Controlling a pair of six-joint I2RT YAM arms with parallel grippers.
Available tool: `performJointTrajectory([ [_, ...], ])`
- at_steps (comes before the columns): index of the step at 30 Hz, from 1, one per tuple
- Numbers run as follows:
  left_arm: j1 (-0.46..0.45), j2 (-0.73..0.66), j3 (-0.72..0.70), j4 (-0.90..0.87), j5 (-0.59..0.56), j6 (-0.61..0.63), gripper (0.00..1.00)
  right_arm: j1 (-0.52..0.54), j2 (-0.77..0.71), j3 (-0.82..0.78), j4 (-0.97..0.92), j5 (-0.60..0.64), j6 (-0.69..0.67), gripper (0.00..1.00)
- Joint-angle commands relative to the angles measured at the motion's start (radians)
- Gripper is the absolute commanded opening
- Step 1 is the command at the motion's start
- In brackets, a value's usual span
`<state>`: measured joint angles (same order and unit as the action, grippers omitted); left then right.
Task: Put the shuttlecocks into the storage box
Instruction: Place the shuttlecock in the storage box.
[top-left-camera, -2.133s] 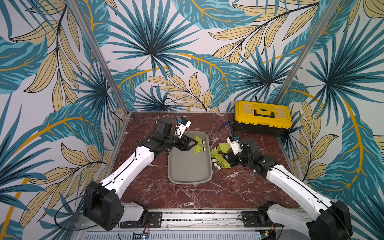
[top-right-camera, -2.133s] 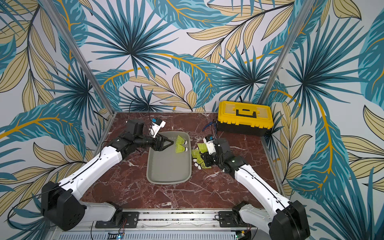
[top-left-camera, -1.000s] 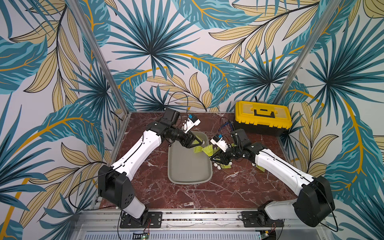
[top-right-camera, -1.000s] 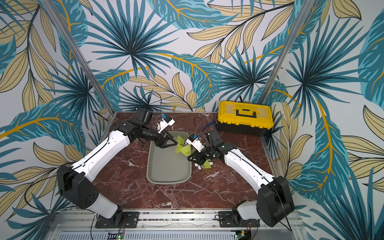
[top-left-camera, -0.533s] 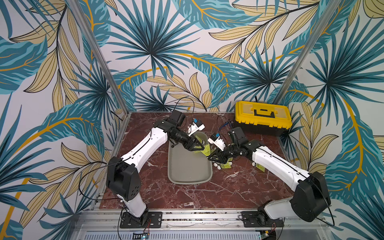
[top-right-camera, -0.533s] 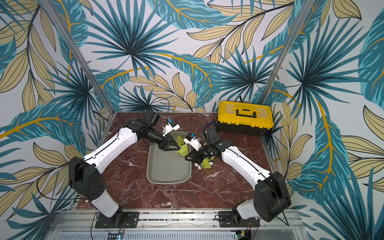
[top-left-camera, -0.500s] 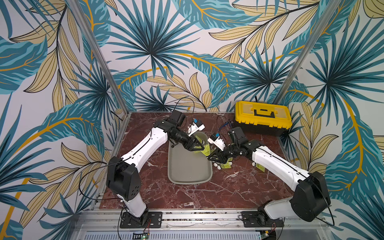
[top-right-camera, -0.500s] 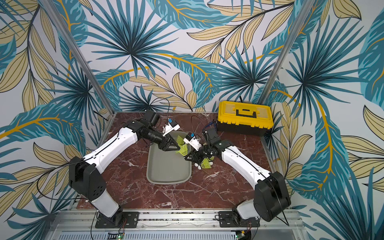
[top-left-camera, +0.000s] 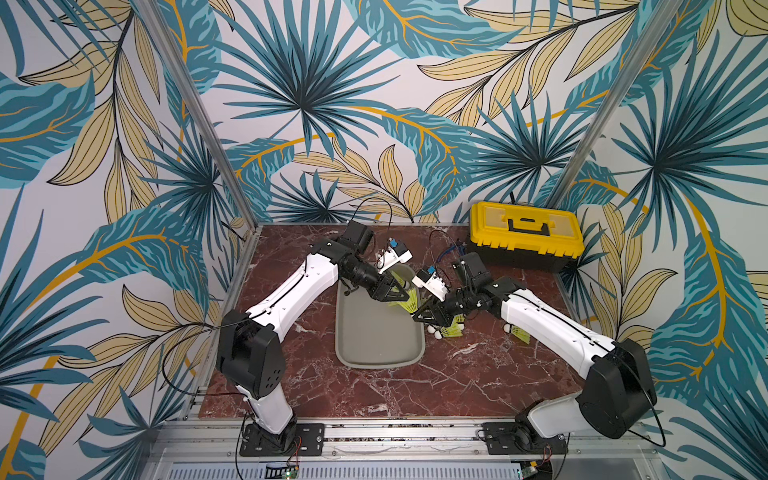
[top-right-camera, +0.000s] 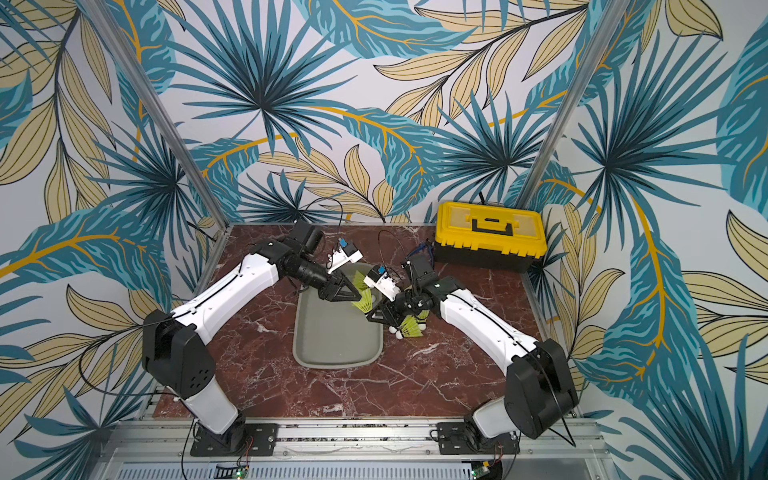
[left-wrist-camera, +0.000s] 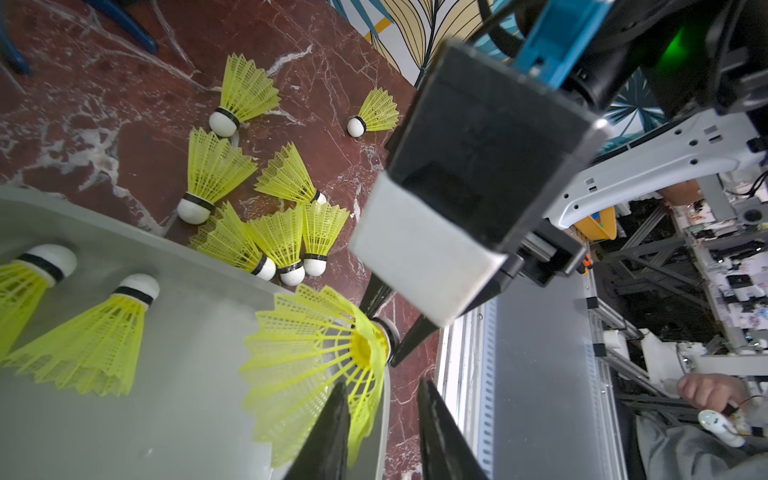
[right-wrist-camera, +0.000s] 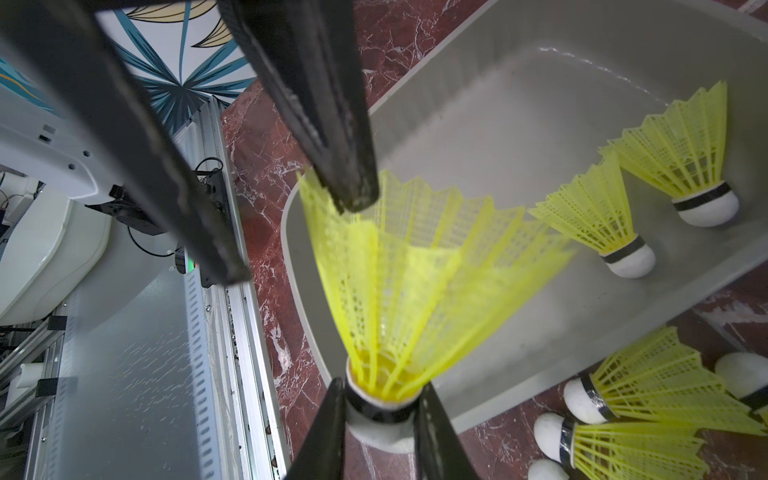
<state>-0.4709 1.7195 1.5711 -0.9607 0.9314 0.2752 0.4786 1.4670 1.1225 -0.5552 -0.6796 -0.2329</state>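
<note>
Presently the right hand pinches a shuttlecock by its dark band and white tip, holding it above the storage box at the rim on the right arm's side, skirt fanning out over the box floor. The left hand is spread: the skirt's open edge sits in the gap between its fingers, one finger touching the mesh, the other clear of it. Two more shuttlecocks lie on their sides inside the box. A loose cluster rests on the desk just beside that same rim.
</note>
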Motion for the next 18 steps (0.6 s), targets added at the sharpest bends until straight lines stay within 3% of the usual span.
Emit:
performJointTrajectory([
  [1, -0.006, 0.009, 0.041, -0.028, 0.024, 0.013, 0.21, 0.005, 0.016, 0.020, -0.020, 0.010, -0.002, 0.00],
  [3, -0.006, 0.011, 0.037, -0.024, 0.020, 0.005, 0.13, 0.004, 0.016, 0.020, -0.017, 0.020, 0.003, 0.01],
  [6, -0.006, 0.003, 0.018, 0.033, -0.019, -0.061, 0.00, 0.004, 0.008, 0.011, 0.009, 0.062, 0.024, 0.10],
  [8, -0.006, -0.013, -0.018, 0.122, -0.073, -0.149, 0.00, 0.005, -0.008, -0.009, 0.049, 0.117, 0.050, 0.29],
  [12, -0.007, -0.065, -0.129, 0.361, -0.177, -0.361, 0.00, 0.004, -0.069, -0.097, 0.183, 0.236, 0.124, 0.45],
  [18, -0.006, -0.182, -0.356, 0.719, -0.305, -0.677, 0.00, 0.004, -0.191, -0.258, 0.385, 0.445, 0.231, 0.54],
])
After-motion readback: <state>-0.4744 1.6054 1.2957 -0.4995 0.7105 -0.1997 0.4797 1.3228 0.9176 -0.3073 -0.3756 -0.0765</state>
